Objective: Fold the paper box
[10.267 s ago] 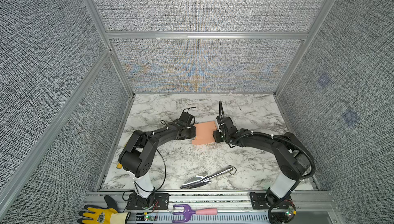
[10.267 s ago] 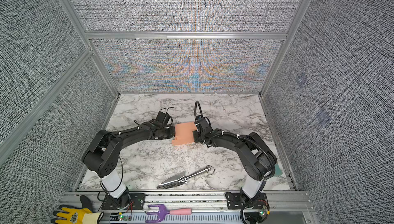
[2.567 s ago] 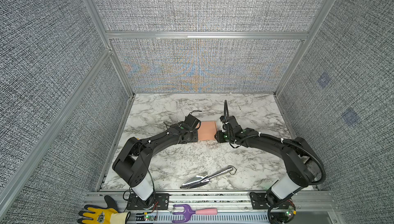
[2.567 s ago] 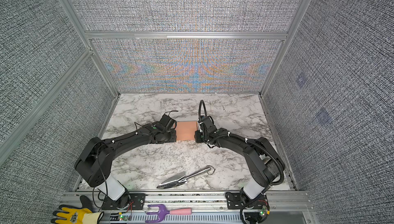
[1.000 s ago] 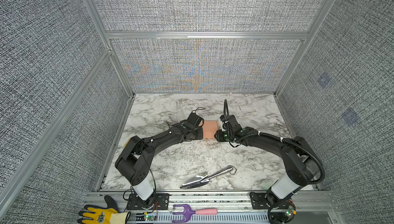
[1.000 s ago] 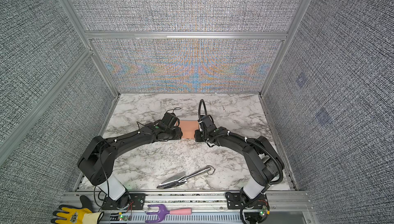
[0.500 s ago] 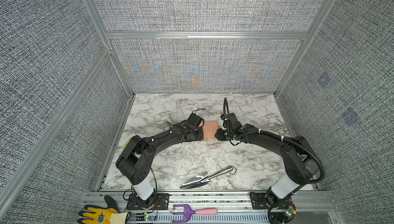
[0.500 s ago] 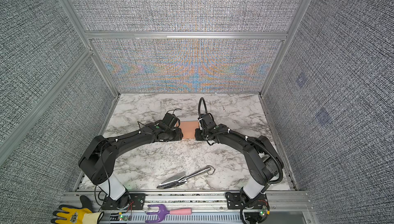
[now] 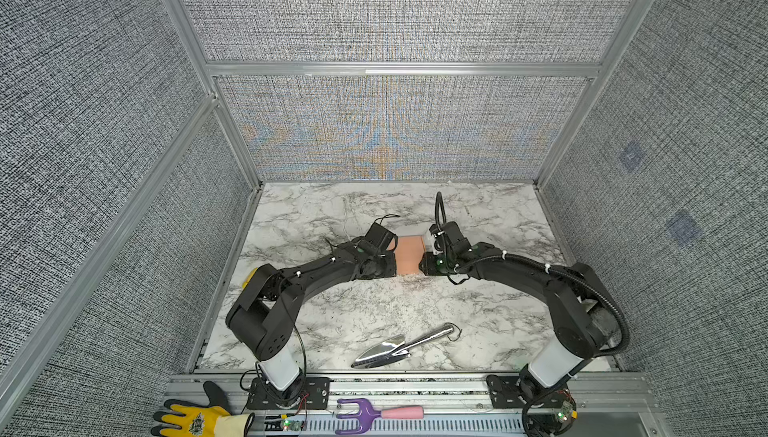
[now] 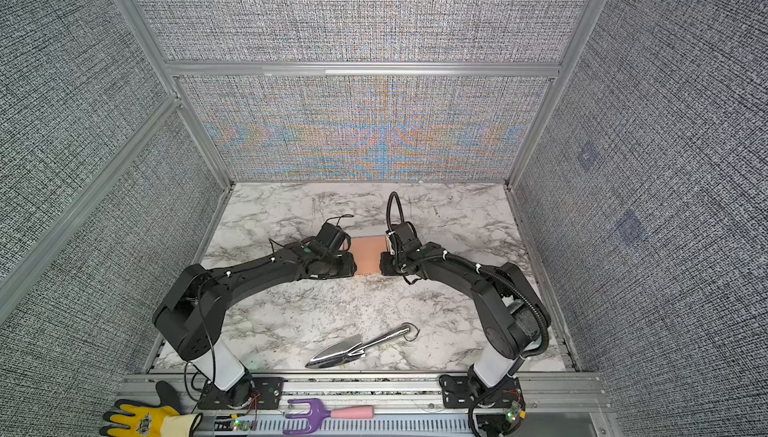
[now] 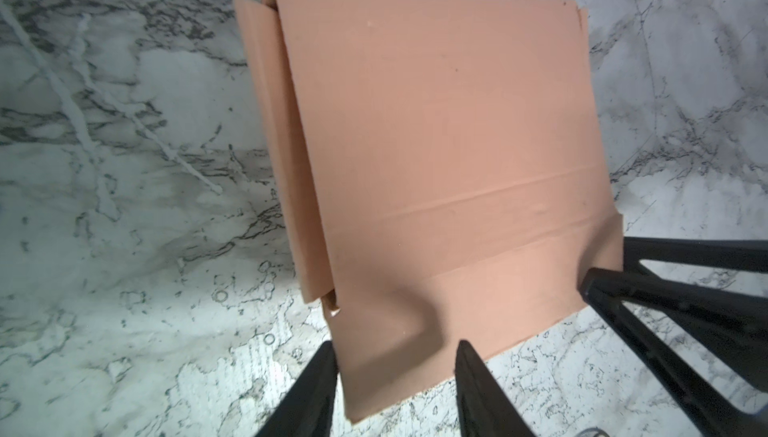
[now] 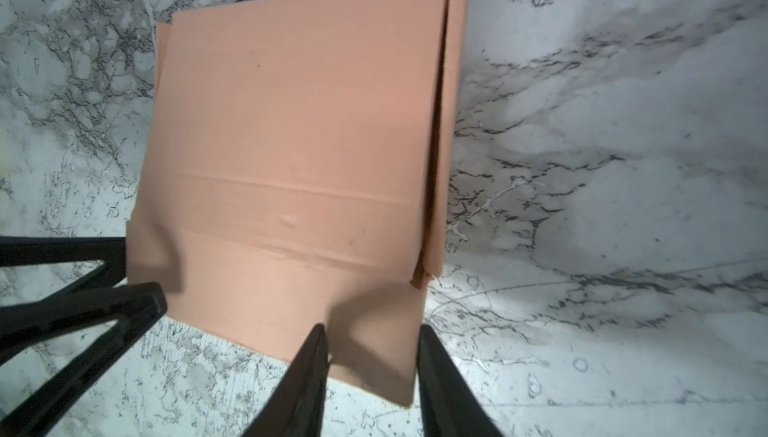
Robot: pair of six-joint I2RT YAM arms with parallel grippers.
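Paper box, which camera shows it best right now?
The left wrist view: the box fills the frame, with its creases and folded side flap clear. The right wrist view shows it nearly as well. In both top views it is only a small pink patch.

We found the salmon-pink paper box (image 11: 436,144) matt, smooth thin cardboard, creased. The marble-patterned white tabletop (image 9: 374,310) looked smooth with a faint sheen. The silver hand trowel (image 9: 384,352) was mirror-polished metal. The 3 grey walls (image 9: 374,11) looked like coarse woven cloth, held by satin silver metal rails (image 9: 399,69).
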